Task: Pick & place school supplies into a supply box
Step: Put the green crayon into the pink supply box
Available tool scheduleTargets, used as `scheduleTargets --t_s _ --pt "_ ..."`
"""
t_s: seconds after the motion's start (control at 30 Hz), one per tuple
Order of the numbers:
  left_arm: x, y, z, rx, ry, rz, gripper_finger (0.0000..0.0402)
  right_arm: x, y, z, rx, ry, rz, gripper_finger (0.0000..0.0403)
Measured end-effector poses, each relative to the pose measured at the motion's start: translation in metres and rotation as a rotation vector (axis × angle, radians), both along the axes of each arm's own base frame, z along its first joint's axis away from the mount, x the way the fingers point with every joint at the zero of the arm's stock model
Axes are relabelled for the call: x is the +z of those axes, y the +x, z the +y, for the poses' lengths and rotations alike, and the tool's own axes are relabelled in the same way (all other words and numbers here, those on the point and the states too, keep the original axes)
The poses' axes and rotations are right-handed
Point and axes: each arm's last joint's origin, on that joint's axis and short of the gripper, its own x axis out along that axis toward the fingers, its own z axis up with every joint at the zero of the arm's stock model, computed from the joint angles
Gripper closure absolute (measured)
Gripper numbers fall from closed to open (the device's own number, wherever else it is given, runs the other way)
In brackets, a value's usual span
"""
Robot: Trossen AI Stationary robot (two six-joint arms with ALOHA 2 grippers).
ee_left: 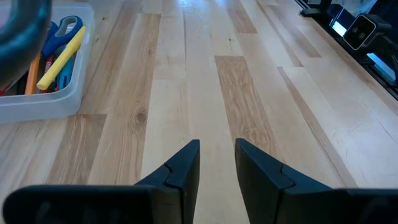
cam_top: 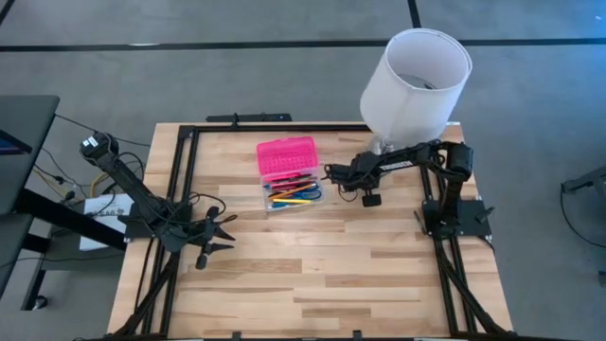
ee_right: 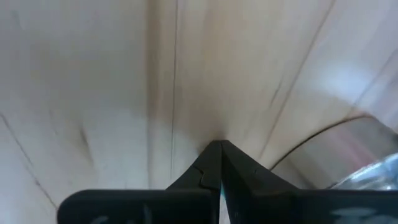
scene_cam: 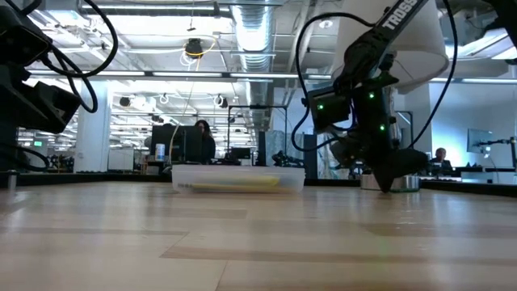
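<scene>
Reaching low beside the supply box point(cam_top: 289, 175), right gripper point(cam_top: 329, 173) jaws pressed together; left gripper point(cam_top: 225, 232) spread

We see a light wood desk point(cam_top: 312, 265), striped in pale and tan planks, with a black frame point(cam_top: 182, 180). Supply box point(cam_top: 289, 175): textured hot-pink lid, clear base. Inside, school supplies point(cam_top: 295, 196) in orange, blue, yellow and green. Lamp shade point(cam_top: 417, 80) plain white. Both arms dark, with a black left gripper point(ee_left: 216, 163) and black right gripper point(ee_right: 219, 163). Floor point(cam_top: 189, 66) grey.
</scene>
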Motion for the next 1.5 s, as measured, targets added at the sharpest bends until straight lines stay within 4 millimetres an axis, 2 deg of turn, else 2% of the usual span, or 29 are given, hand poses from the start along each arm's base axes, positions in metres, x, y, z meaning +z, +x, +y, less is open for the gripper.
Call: scheduleTargets --t_s 0.3,0.47,0.7,0.87,0.97,1.07,1.23,1.3,1.4,1.5 --pt "0.0 0.0 0.0 -0.001 -0.001 0.0 0.0306 0.001 -0.009 -0.014 -0.156 -0.059 0.01 0.0403" --pt "0.0 0.0 -0.001 -0.023 -0.011 0.009 0.0306 0.002 -0.015 -0.013 -0.203 0.012 0.046 0.0403" --pt "0.0 0.0 -0.001 -0.027 -0.013 0.011 0.0306 0.003 -0.011 0.013 -0.21 0.131 0.049 0.0403" --pt "0.0 0.0 -0.001 -0.026 -0.025 0.014 0.0306 0.007 0.0 0.038 -0.214 0.098 0.005 0.0403" --pt "0.0 0.0 -0.001 -0.025 -0.026 0.015 0.0306 0.017 0.006 0.048 -0.26 0.041 -0.066 0.0403" --pt "0.0 0.0 -0.001 -0.025 -0.028 0.015 0.0306 0.034 0.008 0.051 -0.401 -0.041 -0.211 0.0403" --pt "0.0 0.0 -0.001 -0.028 -0.034 0.018 0.0306 0.065 -0.004 0.044 -0.854 -0.126 -0.417 0.0403" --pt "0.0 0.0 -0.001 -0.027 -0.037 0.018 0.0306 0.075 -0.01 0.043 -0.974 -0.138 -0.453 0.0403" --pt "0.0 0.0 -0.001 -0.024 -0.042 0.019 0.0306 0.082 -0.019 0.046 -1.069 -0.167 -0.435 0.0403" --pt "0.0 0.0 -0.001 -0.019 -0.047 0.019 0.0306 0.081 -0.029 0.053 -1.108 -0.221 -0.438 0.0403"
